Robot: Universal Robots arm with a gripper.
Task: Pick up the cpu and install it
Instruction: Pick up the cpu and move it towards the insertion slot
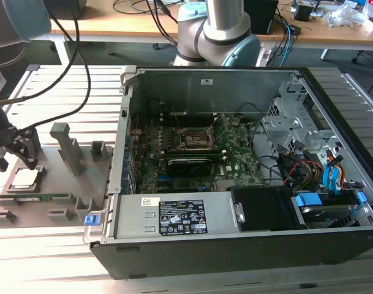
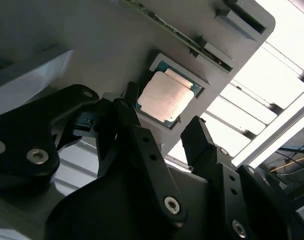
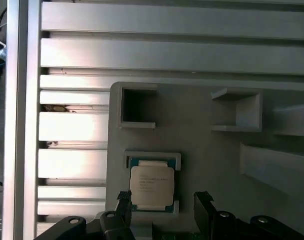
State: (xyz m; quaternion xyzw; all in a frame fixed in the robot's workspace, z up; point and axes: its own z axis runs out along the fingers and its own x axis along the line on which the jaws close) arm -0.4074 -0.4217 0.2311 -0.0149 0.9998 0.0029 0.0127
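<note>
Gripper [image 3: 162, 201] hovers with jaws part open, holding nothing. Just beyond them I see the cpu [image 3: 152, 185] lying flat in its pocket in the grey tray [image 3: 211, 165], close against one finger and off-centre in the gap. Far off, the open computer case [image 1: 235, 257] holds the socket [image 1: 195, 138].

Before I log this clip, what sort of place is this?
Probably a robotics lab bench for computer assembly trials: an open desktop computer case sits on a slotted aluminium table, a grey fixture tray beside it holds the cpu, and a cable-strewn wooden desk stands behind.
</note>
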